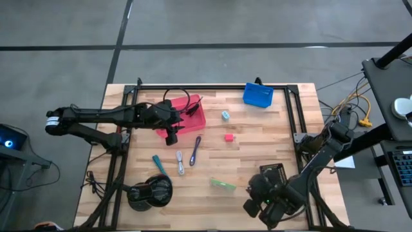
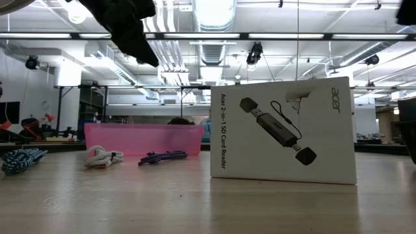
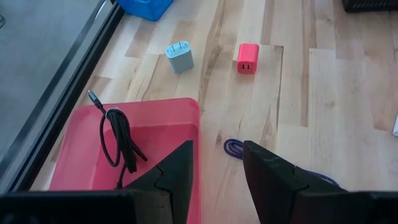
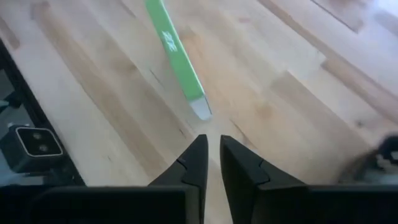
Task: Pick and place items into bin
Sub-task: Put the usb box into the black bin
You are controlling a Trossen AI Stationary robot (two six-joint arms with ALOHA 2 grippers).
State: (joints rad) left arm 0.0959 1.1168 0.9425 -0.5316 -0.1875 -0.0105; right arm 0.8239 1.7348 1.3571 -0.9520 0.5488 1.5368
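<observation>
High view | left end effector (image 1: 171, 136) open over pink bin (image 1: 193, 119) | right end effector (image 1: 252, 207) nearly closed, empty

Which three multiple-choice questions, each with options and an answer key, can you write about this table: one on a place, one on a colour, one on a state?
1. Where does the black cable lie?
A. in the pink bin
B. in the blue bin
C. on bare wood

2. What colour is the charger cube beside the pale teal charger?
A. yellow
B. pink-red
C. black

3. How is the left claw?
A. shut on a pen
B. shut on a cord
C. open, empty

Key: 1 A, the cable rests on the bin's floor; 2 B, the left wrist view shows it; 3 C, a gap separates its fingers.
</observation>
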